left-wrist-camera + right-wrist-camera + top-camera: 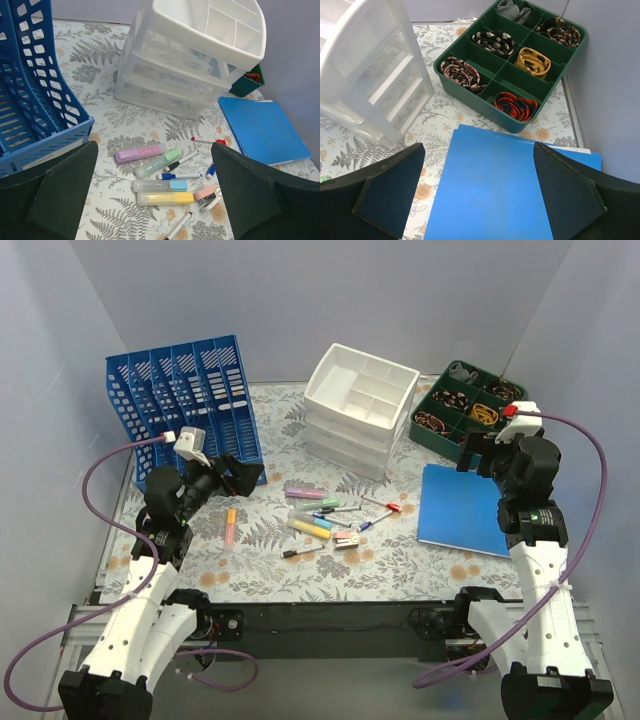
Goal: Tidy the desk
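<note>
The fern-and-flower worktop (262, 577) fills the scene from the black front rail to the far wall, and everything stands or lies on it.

At the far left stands a blue file rack (185, 405), its slots upright. The left pincer (152, 165) hangs just near of the rack's right corner, jaws spread wide and gripping nothing. It looks down at the scatter in the middle.

An orange highlighter (230, 524) lies alone, left of the scatter. The scatter has a purple highlighter (140, 152), a green one (158, 163), a grey one with a blue cap (159, 185) and a yellow one (165, 198), close together. Thin pens lie among them: a blue pen (181, 176), a red-capped pen (209, 140) and a black pen (177, 227). A small pink dispenser (207, 194) lies just beside the yellow highlighter.

Far of the scatter stands a white drawer unit (358, 410) with an open divided top.

Right of the scatter a blue notebook (465, 510) lies flat. The right pincer (479, 165) hovers over its far edge, jaws wide apart and gripping nothing.

In the far right corner sits a green tray (470, 102), its compartments holding rolled patterned bands.
</note>
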Action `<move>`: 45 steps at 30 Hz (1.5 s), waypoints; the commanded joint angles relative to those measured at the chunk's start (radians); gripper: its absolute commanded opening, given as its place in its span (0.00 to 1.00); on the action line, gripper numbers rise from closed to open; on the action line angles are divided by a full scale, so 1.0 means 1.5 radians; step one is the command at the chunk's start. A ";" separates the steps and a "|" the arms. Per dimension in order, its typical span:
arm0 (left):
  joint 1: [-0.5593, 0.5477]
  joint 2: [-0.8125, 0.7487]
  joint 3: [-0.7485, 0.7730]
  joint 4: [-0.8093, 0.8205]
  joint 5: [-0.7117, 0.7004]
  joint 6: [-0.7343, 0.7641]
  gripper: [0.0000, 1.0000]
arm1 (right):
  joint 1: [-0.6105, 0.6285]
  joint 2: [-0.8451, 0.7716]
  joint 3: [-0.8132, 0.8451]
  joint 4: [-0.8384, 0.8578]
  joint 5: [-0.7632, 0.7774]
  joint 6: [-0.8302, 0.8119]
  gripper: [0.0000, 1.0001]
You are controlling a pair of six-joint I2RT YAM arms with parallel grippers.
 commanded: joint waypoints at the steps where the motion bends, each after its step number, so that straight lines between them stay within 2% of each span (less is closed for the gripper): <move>1: 0.002 -0.012 0.006 0.010 0.014 0.009 0.98 | -0.002 0.009 0.037 0.020 -0.017 -0.005 0.99; 7: 0.002 -0.002 0.006 0.021 0.050 -0.002 0.98 | -0.002 0.017 0.044 0.014 -0.099 -0.052 0.99; 9: 0.002 0.000 0.004 0.024 0.050 -0.007 0.98 | -0.002 0.003 0.036 0.014 -0.149 -0.121 0.99; 11: 0.002 0.004 0.004 0.024 0.059 -0.017 0.98 | -0.001 -0.010 0.023 0.009 -0.261 -0.191 0.98; 12: 0.002 0.009 0.003 0.029 0.066 -0.025 0.98 | -0.001 -0.015 0.023 -0.017 -0.338 -0.260 0.98; 15: 0.002 0.031 0.002 0.062 0.101 -0.072 0.98 | 0.007 0.017 0.071 -0.080 -0.405 -0.347 0.98; 17: 0.002 0.047 0.004 0.073 0.118 -0.105 0.98 | 0.010 0.039 0.114 -0.144 -0.497 -0.388 0.98; 20: -0.001 0.073 0.004 0.107 0.160 -0.186 0.98 | 0.012 0.109 0.175 -0.172 -0.571 -0.374 0.98; 21: -0.014 0.083 0.005 0.116 0.168 -0.205 0.98 | 0.045 0.125 0.196 -0.177 -0.576 -0.366 0.98; 23: -0.037 0.090 0.007 0.138 0.162 -0.250 0.98 | 0.078 0.174 0.225 -0.182 -0.555 -0.346 0.98; 27: -0.104 0.115 0.002 0.190 0.142 -0.322 0.98 | 0.224 0.253 0.304 -0.181 -0.409 -0.316 0.98; 33: -0.157 0.172 -0.013 0.292 0.104 -0.419 0.98 | 0.288 0.385 0.406 -0.178 -0.292 -0.275 0.98; 36: -0.163 0.202 -0.017 0.340 0.102 -0.448 0.98 | 0.295 0.465 0.473 -0.188 -0.251 -0.249 0.89; 37: -0.164 0.209 -0.018 0.346 0.102 -0.450 0.98 | 0.295 0.481 0.497 -0.191 -0.249 -0.247 0.83; 39: -0.167 0.223 -0.019 0.358 0.100 -0.452 0.98 | 0.294 0.518 0.515 -0.196 -0.236 -0.246 0.78; 43: -0.168 0.237 -0.020 0.367 0.098 -0.449 0.98 | 0.294 0.567 0.560 -0.226 -0.211 -0.247 0.51; 45: -0.169 0.246 -0.019 0.371 0.100 -0.449 0.98 | 0.296 0.594 0.586 -0.243 -0.215 -0.245 0.46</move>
